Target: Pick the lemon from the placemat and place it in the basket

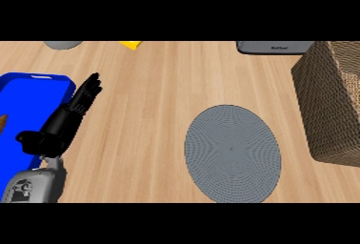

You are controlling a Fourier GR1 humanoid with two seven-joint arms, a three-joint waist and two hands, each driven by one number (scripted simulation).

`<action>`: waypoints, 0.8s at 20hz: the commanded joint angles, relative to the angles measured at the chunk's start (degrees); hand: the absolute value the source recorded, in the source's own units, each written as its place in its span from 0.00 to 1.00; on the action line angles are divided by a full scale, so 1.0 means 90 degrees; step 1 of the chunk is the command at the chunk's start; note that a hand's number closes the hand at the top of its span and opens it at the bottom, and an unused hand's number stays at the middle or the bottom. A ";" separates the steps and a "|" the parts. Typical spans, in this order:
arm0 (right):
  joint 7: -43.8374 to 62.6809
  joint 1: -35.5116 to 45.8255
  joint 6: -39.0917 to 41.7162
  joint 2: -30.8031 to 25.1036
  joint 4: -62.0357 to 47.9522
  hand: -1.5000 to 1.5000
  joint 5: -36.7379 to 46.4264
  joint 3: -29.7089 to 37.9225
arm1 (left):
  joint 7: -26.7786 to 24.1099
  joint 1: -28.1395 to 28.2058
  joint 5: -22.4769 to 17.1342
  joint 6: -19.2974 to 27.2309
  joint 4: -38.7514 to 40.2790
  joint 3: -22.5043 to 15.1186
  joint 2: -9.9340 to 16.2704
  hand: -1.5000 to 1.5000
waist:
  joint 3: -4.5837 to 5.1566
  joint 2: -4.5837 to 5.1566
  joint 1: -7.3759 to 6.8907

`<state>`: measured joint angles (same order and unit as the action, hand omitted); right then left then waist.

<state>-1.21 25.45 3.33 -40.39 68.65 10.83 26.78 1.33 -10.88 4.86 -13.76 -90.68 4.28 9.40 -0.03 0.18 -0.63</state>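
Left of the grey oval placemat (232, 153), the left robot hand (70, 116) is held above the wooden tabletop (162, 86) with its fingers straight and held close together, pointing away, beside a blue tray (28, 95). No lemon shows on the placemat or anywhere else in view, so I cannot tell where it is. Right of the placemat stands the woven basket (330, 105). Beyond the placemat, a grey device (274, 46), a yellow piece (131, 45) and a grey round thing (63, 45) lie at the far edge.

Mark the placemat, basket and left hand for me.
placemat (232, 152), head view, centre of the grey oval mat.
basket (330, 102), head view, woven side wall at the right edge.
left hand (74, 112), head view, back of the black hand, fingers straight.
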 commanded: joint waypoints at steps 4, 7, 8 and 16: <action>-0.1655 0.0357 -0.0780 0.0098 -0.1578 1.00 0.0425 -0.0007 | 0.0080 -0.0210 0.0220 0.0216 0.0102 -0.0147 -0.0186 0.50 | -0.0001 -0.0001 0.0015; -0.1714 0.0833 -0.1060 -0.0061 -0.2292 1.00 0.0124 0.0498 | 0.0203 -0.0056 -0.0089 -0.0139 -0.0078 0.0009 0.0036 0.50 | -0.0005 0.0005 -0.0046; -0.1732 0.0696 -0.0975 0.0092 -0.2256 1.00 -0.0178 0.0700 | -0.0259 -0.0273 -0.0001 -0.0009 0.0486 0.0208 0.0087 0.50 | -0.0002 0.0012 0.0020; -0.2758 0.1808 -0.0933 -0.0560 -0.4004 0.00 0.0147 0.0339 | 0.0271 -0.0035 0.0007 -0.0033 -0.0191 -0.0052 -0.0078 0.50 | -0.0003 0.0010 -0.0045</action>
<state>-22.83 37.63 -5.40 -43.15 38.60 12.11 29.87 2.24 -11.50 4.64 -14.48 -90.82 4.49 9.35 -0.06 0.24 -0.86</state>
